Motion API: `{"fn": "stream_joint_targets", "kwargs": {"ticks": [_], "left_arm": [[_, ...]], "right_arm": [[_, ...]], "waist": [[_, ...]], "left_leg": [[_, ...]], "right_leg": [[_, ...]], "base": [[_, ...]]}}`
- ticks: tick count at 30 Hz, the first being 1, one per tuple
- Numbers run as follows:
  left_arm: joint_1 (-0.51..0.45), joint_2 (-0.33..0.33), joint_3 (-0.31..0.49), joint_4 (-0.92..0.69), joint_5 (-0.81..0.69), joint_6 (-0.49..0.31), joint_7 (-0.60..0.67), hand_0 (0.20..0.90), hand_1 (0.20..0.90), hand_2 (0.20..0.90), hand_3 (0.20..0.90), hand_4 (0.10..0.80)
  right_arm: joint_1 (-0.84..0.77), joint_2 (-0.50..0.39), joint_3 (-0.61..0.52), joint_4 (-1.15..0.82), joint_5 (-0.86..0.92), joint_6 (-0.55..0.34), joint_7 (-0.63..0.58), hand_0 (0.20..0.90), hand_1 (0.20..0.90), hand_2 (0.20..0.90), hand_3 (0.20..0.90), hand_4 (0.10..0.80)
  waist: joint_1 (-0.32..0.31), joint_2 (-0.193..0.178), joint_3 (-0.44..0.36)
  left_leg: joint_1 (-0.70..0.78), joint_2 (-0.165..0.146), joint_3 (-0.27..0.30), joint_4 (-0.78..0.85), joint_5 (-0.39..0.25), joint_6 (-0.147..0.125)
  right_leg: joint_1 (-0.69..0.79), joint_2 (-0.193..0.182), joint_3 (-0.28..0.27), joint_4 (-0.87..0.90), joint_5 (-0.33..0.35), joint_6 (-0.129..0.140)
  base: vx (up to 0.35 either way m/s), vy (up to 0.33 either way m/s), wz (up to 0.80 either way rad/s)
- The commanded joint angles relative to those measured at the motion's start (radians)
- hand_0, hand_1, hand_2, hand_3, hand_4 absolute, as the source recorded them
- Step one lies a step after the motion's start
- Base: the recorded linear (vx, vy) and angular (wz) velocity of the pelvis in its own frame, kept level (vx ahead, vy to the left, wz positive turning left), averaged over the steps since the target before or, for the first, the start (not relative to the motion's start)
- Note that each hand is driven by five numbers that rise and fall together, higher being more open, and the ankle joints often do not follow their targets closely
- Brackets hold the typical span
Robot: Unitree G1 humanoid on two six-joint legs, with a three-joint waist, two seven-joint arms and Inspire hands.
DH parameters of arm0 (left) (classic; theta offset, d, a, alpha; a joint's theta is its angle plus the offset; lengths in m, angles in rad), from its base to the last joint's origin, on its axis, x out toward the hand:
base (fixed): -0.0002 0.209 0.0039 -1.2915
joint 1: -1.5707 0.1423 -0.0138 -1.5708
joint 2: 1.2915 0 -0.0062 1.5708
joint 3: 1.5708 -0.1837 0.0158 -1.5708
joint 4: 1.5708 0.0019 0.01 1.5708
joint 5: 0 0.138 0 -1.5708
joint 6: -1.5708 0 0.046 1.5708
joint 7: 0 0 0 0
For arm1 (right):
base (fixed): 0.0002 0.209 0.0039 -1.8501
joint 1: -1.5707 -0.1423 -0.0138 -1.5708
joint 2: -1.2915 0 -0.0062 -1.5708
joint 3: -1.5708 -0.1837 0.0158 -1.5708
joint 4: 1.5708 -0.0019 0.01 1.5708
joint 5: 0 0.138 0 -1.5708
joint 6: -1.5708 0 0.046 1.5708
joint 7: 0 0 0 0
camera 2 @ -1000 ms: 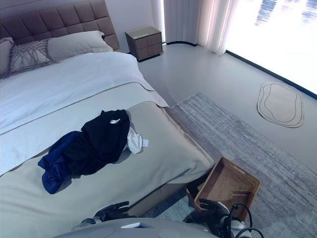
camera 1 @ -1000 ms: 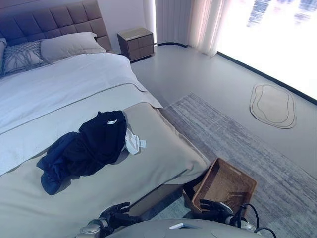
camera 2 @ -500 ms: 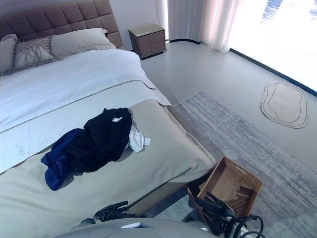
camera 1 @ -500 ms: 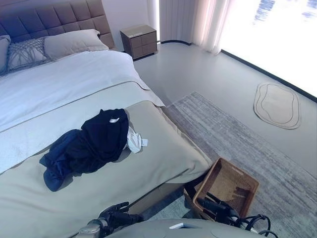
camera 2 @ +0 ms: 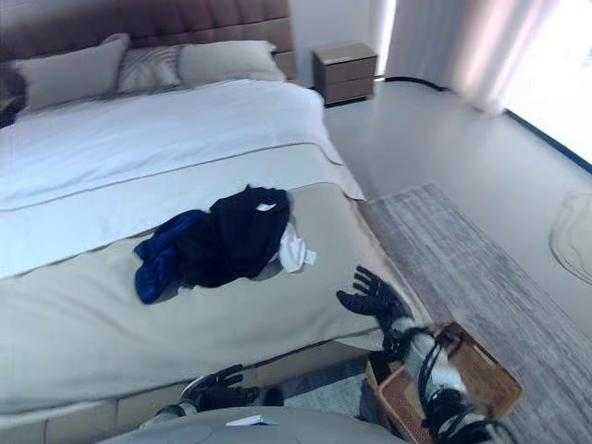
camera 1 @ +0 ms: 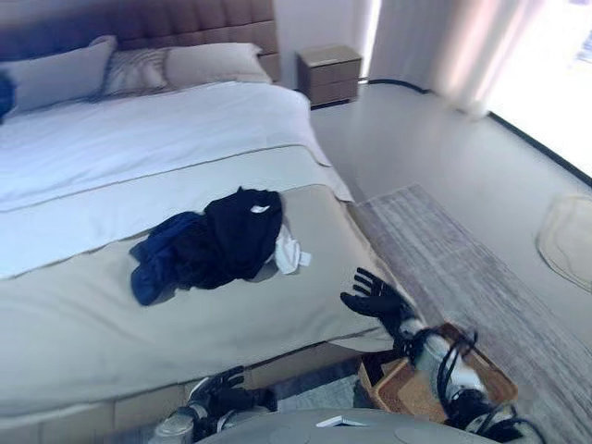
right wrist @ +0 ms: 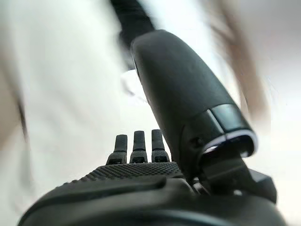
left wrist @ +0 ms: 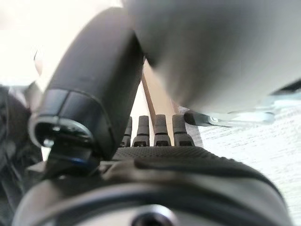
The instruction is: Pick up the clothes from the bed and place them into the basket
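Observation:
A heap of dark clothes point(camera 1: 217, 244), black with a blue piece on its left and a small white piece point(camera 1: 290, 255) on its right, lies on the beige bed cover point(camera 1: 139, 324). My right hand point(camera 1: 375, 295) is raised over the bed's near right corner, fingers spread and empty, well short of the clothes. The brown wicker basket point(camera 1: 481, 373) stands on the rug under my right arm. My left hand point(camera 1: 222, 390) hangs low at the bed's front edge, fingers relaxed and empty.
Pillows point(camera 1: 199, 61) and a padded headboard point(camera 1: 139, 20) are at the far end of the bed. A bedside cabinet point(camera 1: 329, 72) stands beyond it. A grey rug point(camera 1: 462, 268) lies to the right, with a small oval mat point(camera 1: 566, 239) farther right.
The camera has swung, shifting the whole scene. My right hand has risen from beside the basket to above the bed's corner, fingers spread. The left hand stays low.

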Motion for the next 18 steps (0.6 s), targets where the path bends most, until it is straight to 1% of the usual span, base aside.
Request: {"fn": "stream_joint_targets", "kwargs": {"ticks": [1,2,3,5,6,7,9,10,13,18], "left_arm": [[-0.041,0.063,-0.124,0.026,0.017,-0.02,0.003,0.9,0.9,0.9,0.9,0.8],[-0.06,0.073,-0.133,0.018,0.016,-0.022,-0.001,0.9,0.9,0.9,0.9,0.8],[-0.066,0.075,-0.135,0.017,0.013,-0.022,-0.001,0.9,0.9,0.9,0.9,0.8],[-0.103,0.098,-0.154,0.009,-0.017,-0.033,-0.009,0.9,0.9,0.9,0.9,0.8],[-0.105,0.101,-0.153,0.008,-0.015,-0.035,-0.012,0.9,0.9,0.9,0.9,0.8],[-0.118,0.113,-0.152,0.003,-0.035,-0.032,-0.018,0.9,0.9,0.9,0.9,0.8],[-0.136,0.138,-0.146,0.004,-0.049,-0.032,-0.023,0.9,0.9,0.9,0.9,0.8],[-0.139,0.143,-0.144,0.005,-0.045,-0.034,-0.026,0.9,0.9,0.9,0.9,0.8],[-0.144,0.169,-0.131,0.031,-0.049,-0.057,-0.02,0.9,0.9,0.9,0.9,0.8],[-0.133,0.166,-0.113,0.053,-0.083,-0.098,-0.036,0.9,0.9,0.9,0.9,0.8]], "right_arm": [[-0.386,-0.106,0.037,-0.122,-0.284,0.003,-0.191,0.9,0.9,0.9,0.9,0.8],[-0.452,-0.123,0.064,-0.105,-0.312,0.027,-0.221,0.9,0.9,0.9,0.9,0.8],[-0.467,-0.126,0.07,-0.1,-0.319,0.032,-0.227,0.9,0.9,0.9,0.9,0.8],[-0.583,-0.129,0.107,-0.049,-0.326,0.081,-0.285,0.9,0.9,0.9,0.9,0.8],[-0.6,-0.126,0.114,-0.037,-0.324,0.091,-0.295,0.9,0.9,0.9,0.9,0.8],[-0.652,-0.119,0.13,0.008,-0.336,0.119,-0.328,0.9,0.9,0.9,0.9,0.8],[-0.732,-0.11,0.157,0.094,-0.343,0.165,-0.356,0.9,0.9,0.9,0.9,0.8],[-0.743,-0.111,0.161,0.109,-0.339,0.17,-0.358,0.9,0.9,0.9,0.9,0.8],[-0.821,-0.11,0.198,0.242,-0.345,0.226,-0.36,0.9,0.9,0.9,0.9,0.8],[-0.869,-0.122,0.22,0.353,-0.368,0.242,-0.364,0.9,0.9,0.9,0.9,0.8]], "waist": [[0.106,-0.05,0.128],[0.127,-0.052,0.15],[0.131,-0.053,0.155],[0.177,-0.053,0.199],[0.188,-0.057,0.204],[0.22,-0.056,0.225],[0.266,-0.062,0.25],[0.273,-0.063,0.254],[0.333,-0.069,0.278],[0.374,-0.051,0.291]], "left_leg": [[-0.05,-0.093,-0.01,0.115,-0.158,0.079],[-0.08,-0.097,-0.026,0.13,-0.154,0.08],[-0.088,-0.098,-0.03,0.135,-0.152,0.08],[-0.145,-0.103,-0.059,0.159,-0.14,0.081],[-0.139,-0.1,-0.065,0.156,-0.159,0.075],[-0.161,-0.103,-0.08,0.162,-0.153,0.073],[-0.202,-0.103,-0.105,0.164,-0.139,0.07],[-0.209,-0.103,-0.108,0.164,-0.137,0.07],[-0.258,-0.105,-0.142,0.151,-0.115,0.069],[-0.295,-0.102,-0.167,0.13,-0.091,0.063]], "right_leg": [[-0.099,-0.035,-0.029,0.176,-0.067,-0.007],[-0.118,-0.041,-0.044,0.195,-0.069,-0.006],[-0.123,-0.043,-0.048,0.2,-0.07,-0.005],[-0.153,-0.057,-0.083,0.236,-0.074,-0.006],[-0.148,-0.055,-0.075,0.245,-0.095,-0.002],[-0.154,-0.065,-0.094,0.26,-0.095,-0.005],[-0.163,-0.08,-0.127,0.278,-0.097,-0.006],[-0.164,-0.082,-0.132,0.281,-0.097,-0.006],[-0.182,-0.097,-0.182,0.306,-0.1,-0.004],[-0.204,-0.123,-0.239,0.345,-0.119,-0.003]], "base": [[-0.236,0.06,0.59],[-0.159,0.031,0.56],[-0.147,0.021,0.6],[-0.088,-0.01,0.53],[-0.004,-0.032,0.44],[0.028,-0.049,0.37],[-0.033,-0.015,0.42],[-0.014,-0.022,0.44],[0.014,0.026,0.61],[0.024,0.085,0.43]]}}
